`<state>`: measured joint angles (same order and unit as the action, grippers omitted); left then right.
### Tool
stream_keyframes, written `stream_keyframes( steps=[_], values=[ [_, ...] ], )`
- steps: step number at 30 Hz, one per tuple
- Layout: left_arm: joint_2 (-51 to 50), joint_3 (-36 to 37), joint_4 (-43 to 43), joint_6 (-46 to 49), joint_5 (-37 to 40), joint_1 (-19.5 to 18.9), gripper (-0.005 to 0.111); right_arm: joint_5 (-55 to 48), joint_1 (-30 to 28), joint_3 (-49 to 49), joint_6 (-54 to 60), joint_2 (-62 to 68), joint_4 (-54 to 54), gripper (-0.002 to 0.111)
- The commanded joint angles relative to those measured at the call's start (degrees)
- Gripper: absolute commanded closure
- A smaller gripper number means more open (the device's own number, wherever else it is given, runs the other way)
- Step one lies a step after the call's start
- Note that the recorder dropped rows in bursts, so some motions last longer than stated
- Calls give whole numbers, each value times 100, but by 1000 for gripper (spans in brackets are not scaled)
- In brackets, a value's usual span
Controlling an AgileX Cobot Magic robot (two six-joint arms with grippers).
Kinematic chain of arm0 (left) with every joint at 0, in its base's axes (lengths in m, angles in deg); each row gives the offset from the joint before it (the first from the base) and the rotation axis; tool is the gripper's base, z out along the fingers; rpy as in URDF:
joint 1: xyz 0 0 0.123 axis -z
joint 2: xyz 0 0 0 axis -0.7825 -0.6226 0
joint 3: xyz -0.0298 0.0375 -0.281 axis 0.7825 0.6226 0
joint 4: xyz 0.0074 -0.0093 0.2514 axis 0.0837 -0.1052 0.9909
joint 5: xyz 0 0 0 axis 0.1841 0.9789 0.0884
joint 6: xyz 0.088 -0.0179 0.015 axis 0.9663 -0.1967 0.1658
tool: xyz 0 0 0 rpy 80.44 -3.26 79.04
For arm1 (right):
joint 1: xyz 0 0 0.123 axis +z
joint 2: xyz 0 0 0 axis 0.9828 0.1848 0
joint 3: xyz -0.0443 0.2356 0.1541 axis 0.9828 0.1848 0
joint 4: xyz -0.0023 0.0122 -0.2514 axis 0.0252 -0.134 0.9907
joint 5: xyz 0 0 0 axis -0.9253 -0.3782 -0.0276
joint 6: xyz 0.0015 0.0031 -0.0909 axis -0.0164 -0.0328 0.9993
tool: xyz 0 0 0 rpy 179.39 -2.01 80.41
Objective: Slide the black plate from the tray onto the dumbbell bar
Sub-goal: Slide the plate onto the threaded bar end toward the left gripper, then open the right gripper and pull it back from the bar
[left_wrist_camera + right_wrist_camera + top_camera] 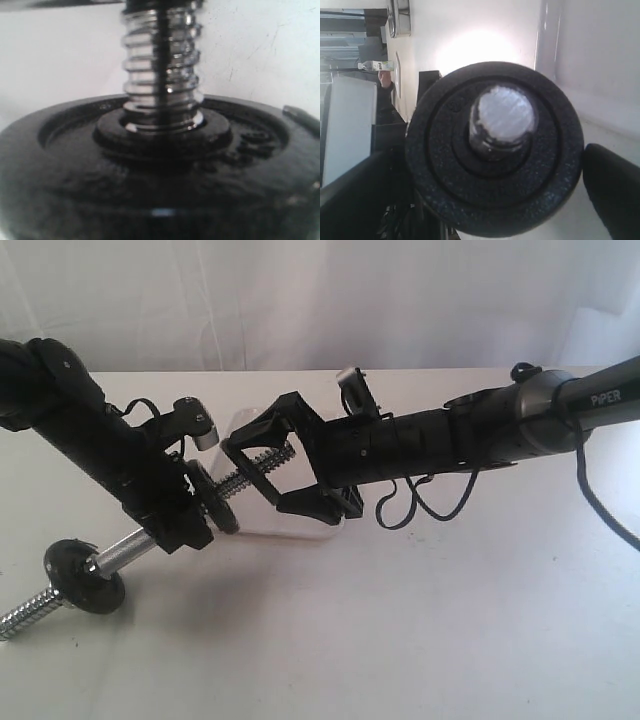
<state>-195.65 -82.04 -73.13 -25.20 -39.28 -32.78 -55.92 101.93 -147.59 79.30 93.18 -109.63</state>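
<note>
The chrome dumbbell bar (125, 548) slants across the table, and my left gripper (175, 530) is shut on its smooth middle. The black plate (215, 498) sits threaded on the bar right beside that gripper. Up close, the plate (150, 200) rings the threaded bar (162, 65). My right gripper (252, 472) stands open around the bar's threaded end, just beyond the plate. From the end on, the plate (495, 200) and bar tip (502, 117) lie between my right gripper's (485, 192) fingers (615, 190), with no gap showing. The white tray (262, 528) lies beneath.
A second black plate (84, 572) sits on the bar's other end, near the table's front left. A loose black cable (410, 505) hangs under the right arm. Bare white table stretches across the front and right.
</note>
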Motion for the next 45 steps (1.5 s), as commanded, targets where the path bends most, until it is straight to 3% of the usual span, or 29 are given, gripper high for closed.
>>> stream_keyframes(
  steps=[1, 18, 26, 45],
  values=[
    [197, -76, -562, 44, 133, 24, 107, -235, 19, -84, 23, -145, -200, 12],
    [197, -76, -629, 44, 45, 24, 107, -608, -104, -88, 11, -145, -200, 12],
    [197, -76, -644, 80, 71, 24, 107, -779, -301, -88, -131, -145, 657, 12],
    [219, -76, -605, 366, 267, 24, 107, -1300, -1157, -88, -158, -156, 1347, 12]
  ],
)
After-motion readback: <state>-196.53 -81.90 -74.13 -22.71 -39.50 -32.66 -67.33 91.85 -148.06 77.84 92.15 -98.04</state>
